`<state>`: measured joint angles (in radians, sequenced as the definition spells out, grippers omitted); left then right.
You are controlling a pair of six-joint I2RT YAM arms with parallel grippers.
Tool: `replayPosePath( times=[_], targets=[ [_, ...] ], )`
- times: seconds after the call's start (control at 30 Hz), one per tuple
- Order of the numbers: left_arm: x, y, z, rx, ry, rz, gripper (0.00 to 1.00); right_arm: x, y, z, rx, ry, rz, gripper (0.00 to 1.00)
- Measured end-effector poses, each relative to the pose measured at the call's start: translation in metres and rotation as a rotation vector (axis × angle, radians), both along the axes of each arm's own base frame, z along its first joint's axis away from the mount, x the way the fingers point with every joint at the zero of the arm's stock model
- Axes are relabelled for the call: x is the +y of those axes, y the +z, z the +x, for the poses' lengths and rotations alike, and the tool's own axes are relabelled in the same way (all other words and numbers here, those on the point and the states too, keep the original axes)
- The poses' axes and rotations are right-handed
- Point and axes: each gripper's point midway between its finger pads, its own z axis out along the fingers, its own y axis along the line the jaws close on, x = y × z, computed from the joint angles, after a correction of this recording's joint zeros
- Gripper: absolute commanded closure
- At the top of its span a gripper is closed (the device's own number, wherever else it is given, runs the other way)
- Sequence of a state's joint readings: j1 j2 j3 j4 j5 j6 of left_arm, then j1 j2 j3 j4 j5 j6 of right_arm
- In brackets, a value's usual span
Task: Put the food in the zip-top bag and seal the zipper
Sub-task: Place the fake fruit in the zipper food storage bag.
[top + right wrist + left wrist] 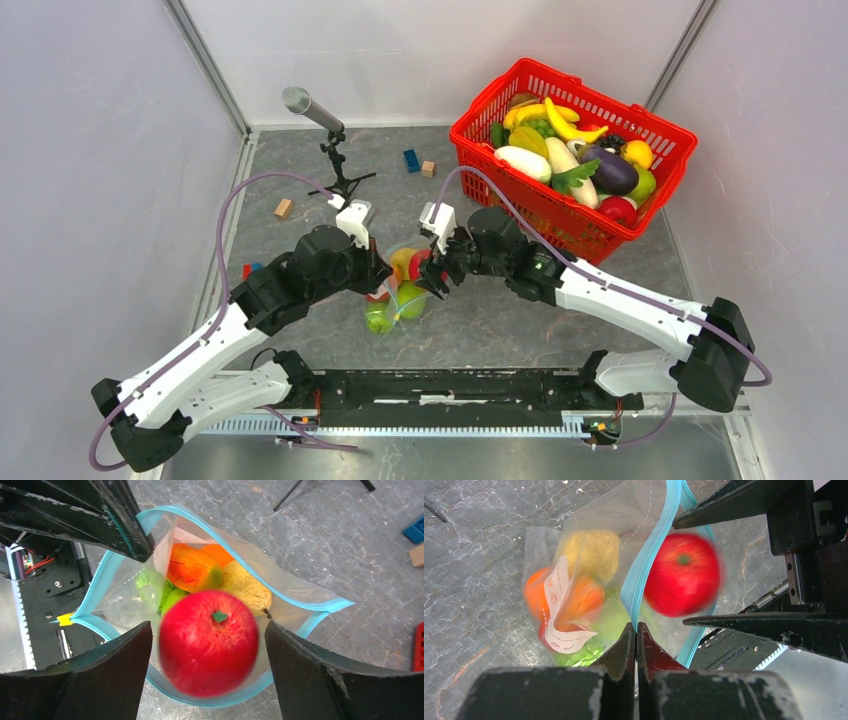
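The left gripper [637,630] was clamped tight on the rim of the zip-top bag [589,510], its two fingers pressed together over the light blue zipper [647,555] and holding that side of the mouth up. The bag hung open at the middle of the grey table [500,320], between the two arms. Inside it lay an orange [192,567], a yellow pear [247,587] and green round fruits [152,587], with the white label strip [556,610] showing on the bag's outer face. The right gripper [207,626] was spread wide directly above the open mouth. The red apple [209,642] sat between its fingers, blurred, with a thin gap showing on each side in the right wrist view, so neither finger appeared to touch it. The apple was over the mouth and just above the fruit already in the bag. Toward the far right stood a red basket [540,210] heaped with other toy produce, and a microphone [300,102] on a small stand stood toward the far left.
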<state>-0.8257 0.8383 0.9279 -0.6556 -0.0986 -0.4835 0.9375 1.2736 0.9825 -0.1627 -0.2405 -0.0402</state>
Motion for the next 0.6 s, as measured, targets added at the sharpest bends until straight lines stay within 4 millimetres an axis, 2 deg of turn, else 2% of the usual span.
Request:
replayPosePath(
  times=[0.17, 0.3, 0.4, 0.5, 0.6],
  targets=[
    [0.001, 0.002, 0.000, -0.005, 0.001, -0.005, 0.98, -0.004, 0.008, 0.003, -0.030, -0.018, 0.009, 0.09],
    [0.001, 0.002, 0.000, -0.005, 0.000, -0.005, 0.98, -0.006, 0.025, 0.001, -0.058, -0.016, 0.049, 0.09],
    [0.001, 0.002, -0.001, -0.005, 0.000, -0.005, 0.98, -0.013, 0.046, 0.001, -0.111, -0.040, 0.107, 0.09],
    [0.001, 0.002, 0.000, -0.005, 0.001, -0.005, 0.98, -0.034, 0.075, 0.006, -0.207, -0.134, 0.185, 0.08],
    [0.001, 0.002, -0.001, -0.006, 0.002, -0.005, 0.98, -0.069, 0.114, 0.025, -0.341, -0.321, 0.243, 0.08]
  ],
)
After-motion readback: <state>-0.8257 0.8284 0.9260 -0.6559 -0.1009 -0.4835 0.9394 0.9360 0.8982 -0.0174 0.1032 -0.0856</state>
